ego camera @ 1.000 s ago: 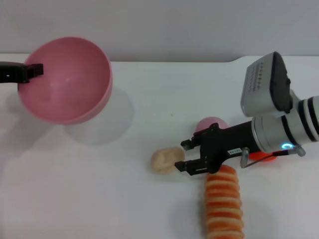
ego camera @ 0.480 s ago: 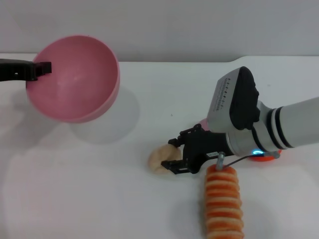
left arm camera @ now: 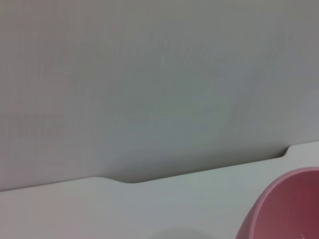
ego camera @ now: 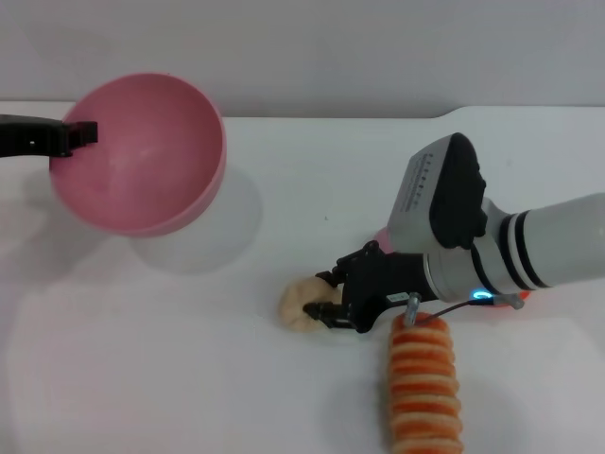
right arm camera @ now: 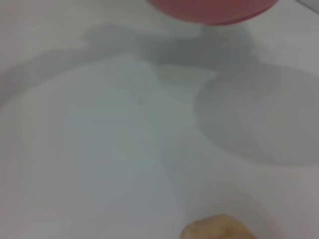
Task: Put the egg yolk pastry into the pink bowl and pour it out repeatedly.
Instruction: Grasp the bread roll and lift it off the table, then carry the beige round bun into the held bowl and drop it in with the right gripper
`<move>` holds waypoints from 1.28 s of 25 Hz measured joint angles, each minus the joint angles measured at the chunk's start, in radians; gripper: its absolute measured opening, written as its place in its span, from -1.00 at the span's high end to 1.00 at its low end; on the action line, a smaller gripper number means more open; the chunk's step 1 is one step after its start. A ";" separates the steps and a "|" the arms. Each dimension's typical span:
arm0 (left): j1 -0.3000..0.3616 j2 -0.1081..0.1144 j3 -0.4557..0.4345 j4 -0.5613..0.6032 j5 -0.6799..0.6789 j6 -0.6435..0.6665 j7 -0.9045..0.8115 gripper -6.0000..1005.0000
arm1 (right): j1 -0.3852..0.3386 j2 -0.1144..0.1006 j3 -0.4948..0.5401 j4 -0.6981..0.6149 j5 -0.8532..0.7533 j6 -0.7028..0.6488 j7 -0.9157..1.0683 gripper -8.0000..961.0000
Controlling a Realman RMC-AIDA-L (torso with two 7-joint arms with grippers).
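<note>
The egg yolk pastry, a pale beige lumpy ball, lies on the white table at centre front. My right gripper is open, its black fingers reaching around the pastry's right side. The pastry's edge also shows in the right wrist view. My left gripper is shut on the rim of the pink bowl and holds it tilted above the table at far left, its opening facing me and empty. The bowl's edge shows in the left wrist view and the right wrist view.
An orange-and-cream striped ridged roll lies just in front and right of my right gripper. A small pink dome and an orange are mostly hidden behind the right arm. The table's back edge meets a grey wall.
My right gripper has moved left and down until its fingers reach around the pastry. The pink bowl has shifted slightly to the right in my left gripper.
</note>
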 joint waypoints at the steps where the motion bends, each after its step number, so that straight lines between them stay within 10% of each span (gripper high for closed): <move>1: -0.003 0.000 0.000 -0.001 0.011 0.000 0.000 0.99 | -0.002 -0.001 0.005 0.000 0.008 0.000 0.000 0.05; 20: -0.085 -0.001 0.023 -0.143 0.105 -0.002 -0.001 0.99 | -0.139 -0.006 0.445 -0.220 0.069 -0.405 -0.058 0.41; 32: -0.164 -0.013 0.297 -0.223 0.032 -0.026 -0.035 0.99 | -0.078 -0.006 0.508 -0.316 0.149 -0.532 -0.055 0.55</move>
